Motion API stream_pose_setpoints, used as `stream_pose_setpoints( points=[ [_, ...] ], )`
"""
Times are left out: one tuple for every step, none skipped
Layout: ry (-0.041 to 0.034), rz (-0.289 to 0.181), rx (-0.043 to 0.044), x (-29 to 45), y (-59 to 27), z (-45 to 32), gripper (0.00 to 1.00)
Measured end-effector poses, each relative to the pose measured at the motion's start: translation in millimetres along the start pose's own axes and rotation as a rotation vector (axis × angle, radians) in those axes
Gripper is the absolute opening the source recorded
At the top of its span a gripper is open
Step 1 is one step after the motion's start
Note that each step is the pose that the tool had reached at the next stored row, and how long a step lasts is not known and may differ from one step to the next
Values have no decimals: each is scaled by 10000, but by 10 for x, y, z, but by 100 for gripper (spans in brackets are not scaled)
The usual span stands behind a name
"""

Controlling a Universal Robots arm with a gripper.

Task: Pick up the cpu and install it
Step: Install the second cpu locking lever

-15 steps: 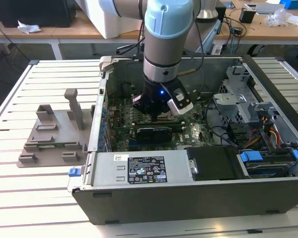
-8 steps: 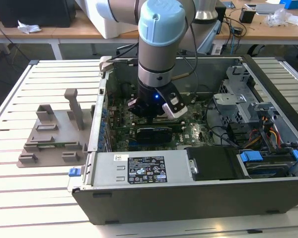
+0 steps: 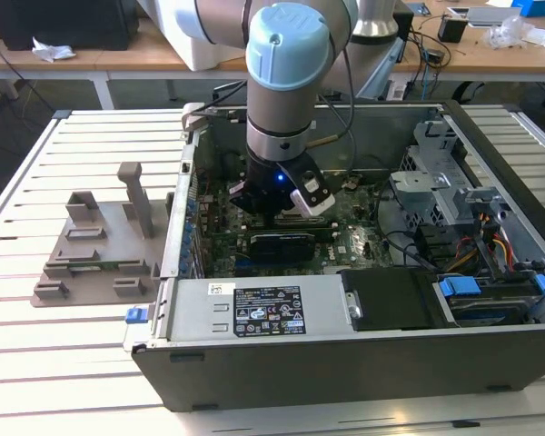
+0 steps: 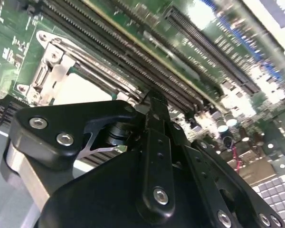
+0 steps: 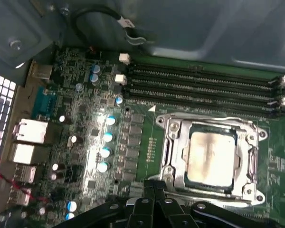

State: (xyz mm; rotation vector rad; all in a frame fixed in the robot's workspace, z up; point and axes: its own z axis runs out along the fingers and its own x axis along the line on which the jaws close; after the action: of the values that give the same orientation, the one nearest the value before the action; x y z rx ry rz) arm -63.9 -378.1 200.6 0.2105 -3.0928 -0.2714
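The fingers (image 5: 154, 186) are drawn together with nothing between them, hovering low over the green motherboard (image 5: 147, 142) inside the open computer case (image 3: 345, 363) on the slatted worktop (image 3: 73, 363). Just beyond their tips, the cpu (image 5: 210, 156) lies flat in its socket, silvery top up, framed by the metal socket bracket (image 5: 173, 142). Past the socket run the black memory slots (image 5: 199, 80). In the second wrist view, the cpu (image 4: 80, 90) shows pale just past the closed fingers (image 4: 154, 102).

Cpu (image 5: 210, 156): silvery square chip, flat, seated in socket frame (image 5: 168, 142) on mobo.
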Motion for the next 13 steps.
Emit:
stream_pose_setpoints(
  points=[
    [1,-10,-10,-2,13,9,11],
    [5,-28,-28,-3,22,20,11],
    [4,-31,-29,-3,23,21,11],
    [-8,-32,-31,-1,24,20,11],
    [-24,-35,-39,-1,28,8,11],
    [-33,-39,-36,-1,40,-61,11],
    [-29,-37,-30,1,47,-107,11],
    [-30,-36,-30,2,57,-139,11],
    [-34,-35,-32,-5,73,-144,11],
    [-21,-34,-18,-24,101,-140,11],
    [10,-31,2,-46,126,-138,11],
    [45,-25,8,-66,143,-133,11],
    [103,-13,17,-113,179,-123,11]
  ],
)
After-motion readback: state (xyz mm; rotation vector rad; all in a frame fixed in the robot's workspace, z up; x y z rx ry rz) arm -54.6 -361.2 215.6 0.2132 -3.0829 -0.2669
